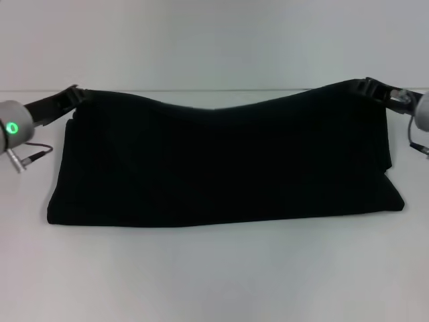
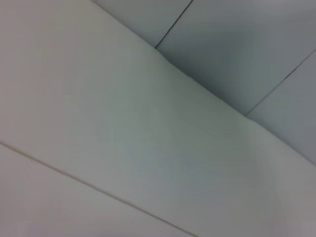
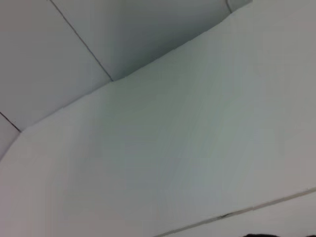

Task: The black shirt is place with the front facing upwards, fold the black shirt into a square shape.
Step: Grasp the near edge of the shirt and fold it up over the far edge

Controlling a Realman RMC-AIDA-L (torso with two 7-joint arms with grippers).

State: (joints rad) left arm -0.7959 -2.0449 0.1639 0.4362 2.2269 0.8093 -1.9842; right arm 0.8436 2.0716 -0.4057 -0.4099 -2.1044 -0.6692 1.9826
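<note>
The black shirt [image 1: 221, 168] is stretched wide across the white table [image 1: 214, 275] in the head view, showing plain black cloth. Its two far upper corners are raised and the edge between them sags in the middle. My left gripper [image 1: 79, 94] is shut on the far left corner. My right gripper [image 1: 364, 85] is shut on the far right corner. The shirt's near edge lies flat on the table. Both wrist views show only pale table and wall surfaces, with no fingers in them.
Bare white tabletop runs in front of the shirt and to both sides. A pale wall stands right behind the far table edge [image 1: 214, 90]. A thin cable [image 1: 37, 153] hangs from my left wrist beside the shirt's left edge.
</note>
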